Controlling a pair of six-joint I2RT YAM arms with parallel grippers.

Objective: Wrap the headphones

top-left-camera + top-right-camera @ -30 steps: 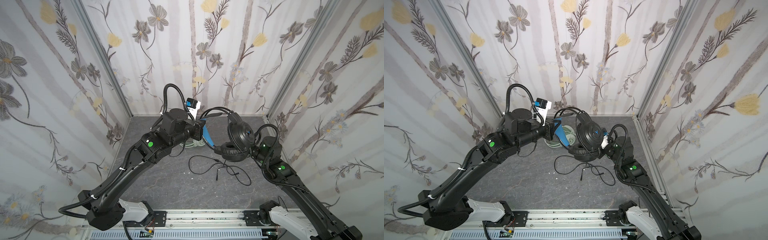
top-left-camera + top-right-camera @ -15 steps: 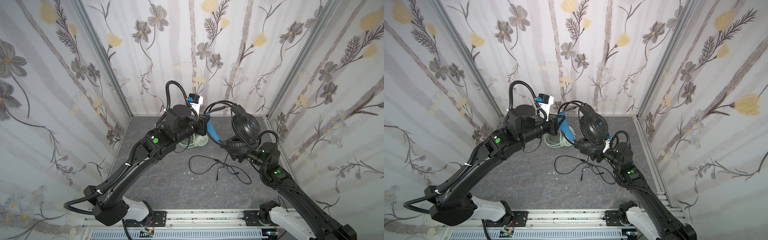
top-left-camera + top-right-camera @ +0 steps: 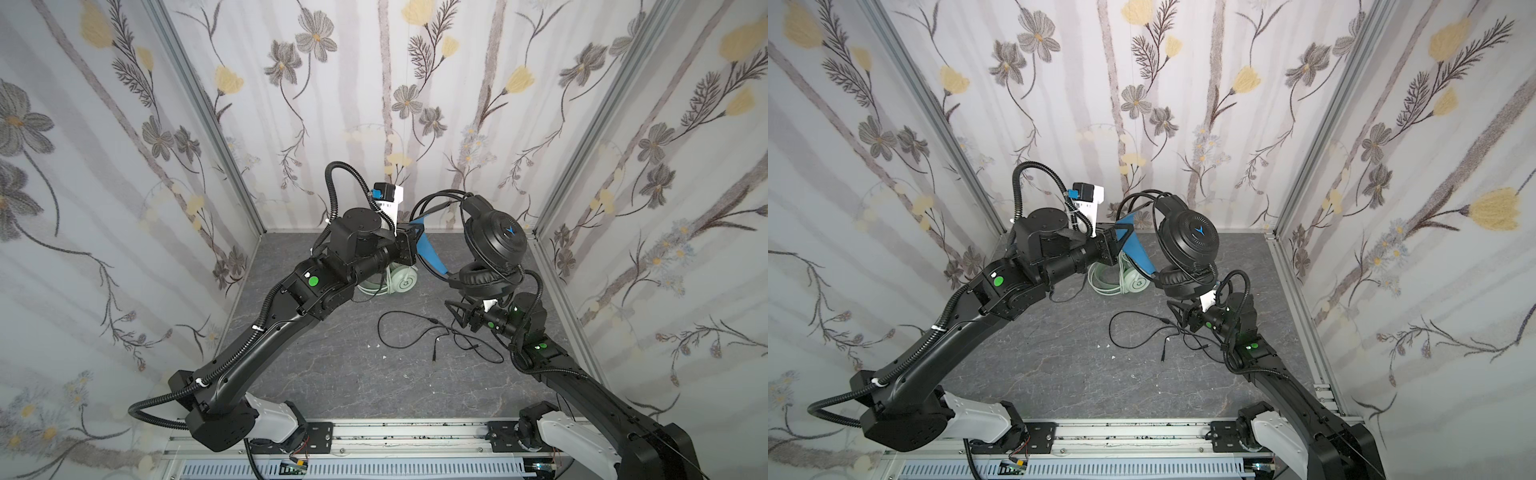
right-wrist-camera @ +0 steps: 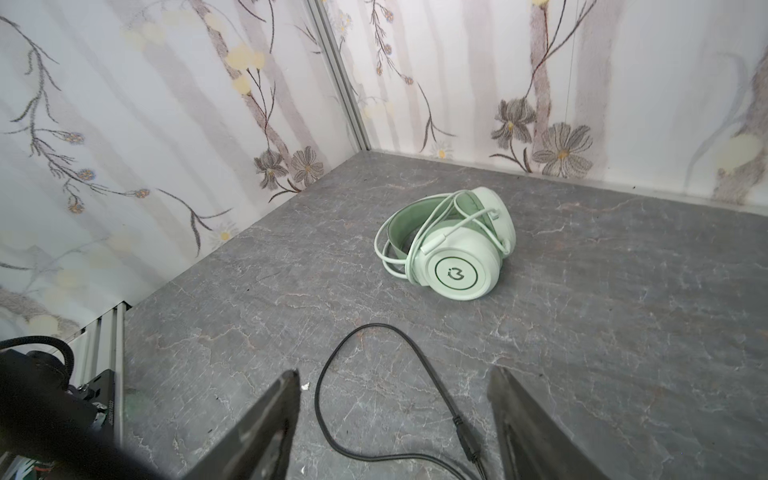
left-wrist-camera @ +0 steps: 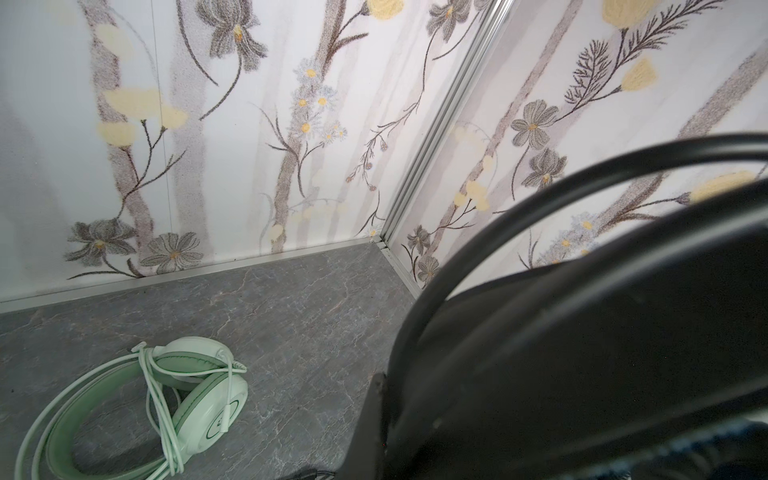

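Right wrist view: right gripper (image 4: 395, 374) spread over black cable (image 4: 365, 326); left gripper (image 3: 415, 237) pinches blue headband (image 3: 430, 257) of black headset (image 3: 494, 241), aloft.

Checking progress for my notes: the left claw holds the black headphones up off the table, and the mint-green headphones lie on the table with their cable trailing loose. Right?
Not quite: the mint-green headphones lie on the table with their cable wound around headband and earcups, as both wrist views show. The left claw does hold the black headphones up off the table.
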